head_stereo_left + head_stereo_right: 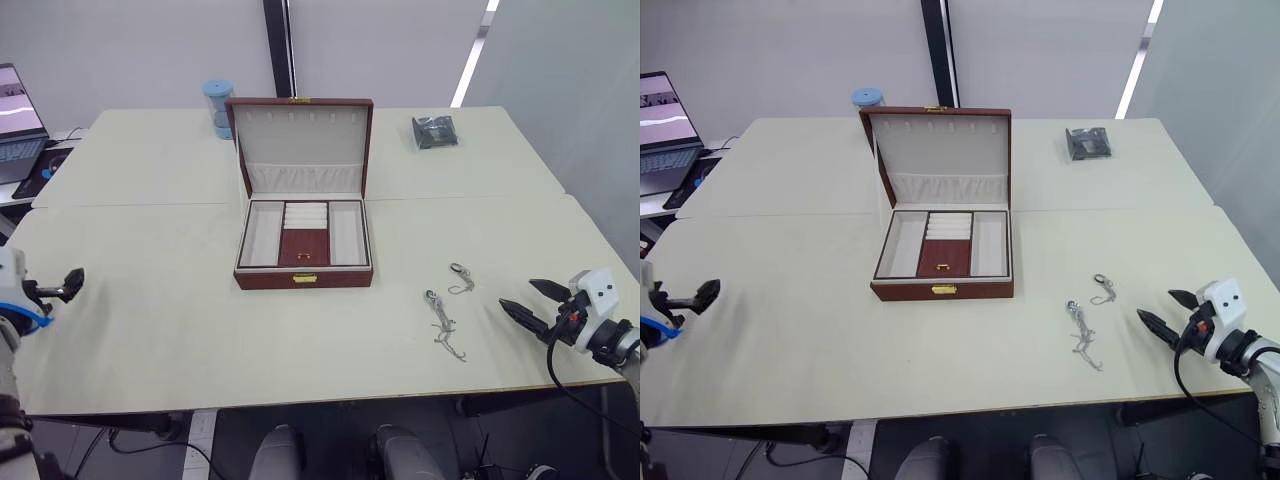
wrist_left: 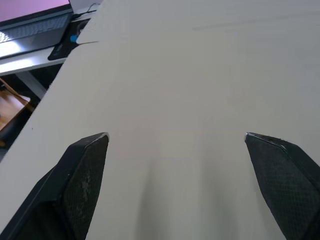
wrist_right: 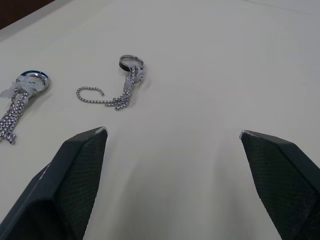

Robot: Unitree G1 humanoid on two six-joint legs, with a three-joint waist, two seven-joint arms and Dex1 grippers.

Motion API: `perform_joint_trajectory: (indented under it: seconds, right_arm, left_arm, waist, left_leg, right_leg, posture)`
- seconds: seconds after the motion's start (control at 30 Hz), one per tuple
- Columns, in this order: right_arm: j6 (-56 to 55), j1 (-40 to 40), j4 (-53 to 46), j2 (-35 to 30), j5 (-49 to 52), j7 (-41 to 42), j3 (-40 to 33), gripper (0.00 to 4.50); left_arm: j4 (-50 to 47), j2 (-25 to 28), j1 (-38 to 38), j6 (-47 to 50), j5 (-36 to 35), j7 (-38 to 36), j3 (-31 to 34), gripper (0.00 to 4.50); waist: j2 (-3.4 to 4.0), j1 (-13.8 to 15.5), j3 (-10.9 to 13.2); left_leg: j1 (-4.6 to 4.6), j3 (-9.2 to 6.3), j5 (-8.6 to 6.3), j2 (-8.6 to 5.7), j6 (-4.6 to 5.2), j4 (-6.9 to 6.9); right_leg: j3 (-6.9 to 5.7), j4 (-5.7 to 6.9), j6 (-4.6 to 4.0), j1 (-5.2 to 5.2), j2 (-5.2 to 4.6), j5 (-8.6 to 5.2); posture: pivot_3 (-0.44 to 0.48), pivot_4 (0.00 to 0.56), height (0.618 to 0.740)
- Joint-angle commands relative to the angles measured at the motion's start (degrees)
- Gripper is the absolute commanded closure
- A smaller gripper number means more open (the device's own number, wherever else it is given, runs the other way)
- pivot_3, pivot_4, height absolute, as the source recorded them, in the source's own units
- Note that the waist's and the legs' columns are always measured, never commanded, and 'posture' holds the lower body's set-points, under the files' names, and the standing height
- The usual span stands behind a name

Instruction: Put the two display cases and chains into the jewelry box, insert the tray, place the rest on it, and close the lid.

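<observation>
Two chains (image 1: 461,279) (image 1: 441,322); one jewelry box, lid open; both hands (image 1: 525,301) (image 2: 175,145) spread wide, empty.

Desk (image 1: 150,300): pale cream top, made of sections with seams showing. Laptop (image 1: 18,125): open, screen lit, on a lower surface off the desk's far-left corner, well beyond the left gripper (image 1: 72,283). Dark mat (image 1: 42,172) just beside the laptop. Blue cylindrical container (image 1: 217,107): upright at the far desk edge, well apart from both grippers. Grey wall behind.
</observation>
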Motion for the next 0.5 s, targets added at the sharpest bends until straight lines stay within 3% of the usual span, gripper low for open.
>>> perform_joint_trajectory:
  seconds: [0.03,0.23,0.37,0.5]
  right_arm:
    - [-0.80,-1.29,-0.55,-0.38,0.79,-0.17,-0.05,0.01]
    - [-1.26,-2.53,0.28,-0.05,0.92,-0.22,0.44,0.01]
    - [-1.72,-3.77,1.26,0.32,0.91,-0.75,0.72,0.01]
    - [-1.49,-3.93,0.85,0.49,1.18,-0.71,1.17,0.01]
  left_arm:
    - [-11.78,-1.86,3.42,3.51,-1.72,3.81,2.90,0.00]
    - [-22.21,-5.53,8.25,7.92,-2.71,6.77,4.30,0.00]
    - [-35.68,-9.82,15.44,11.53,-4.18,9.13,6.91,0.00]
    - [-42.09,-10.35,13.58,21.30,-5.64,13.44,6.82,0.00]
  waist:
    - [0.00,0.23,0.00]
    - [-0.03,0.43,-0.03]
    - [-0.03,0.23,-0.03]
    - [-0.04,0.45,-0.04]
  left_leg:
    - [0.00,-0.02,0.00,-0.01,0.00,0.00]
    - [0.02,-0.14,0.01,-0.12,0.00,0.11]
    - [0.00,-0.03,0.00,-0.14,0.01,0.10]
    - [0.01,-0.22,0.02,-0.10,-0.01,0.12]
  right_leg:
    - [0.00,0.01,0.00,0.01,0.00,0.00]
    - [-0.04,0.08,-0.01,0.10,-0.06,0.01]
    - [0.05,-0.01,-0.01,0.10,-0.10,0.01]
    - [-0.07,0.08,-0.01,0.12,-0.02,0.01]
  posture:
    - [0.000,0.150,0.740]
    - [0.000,0.150,0.740]
    - [0.000,0.150,0.740]
    - [0.000,0.150,0.740]
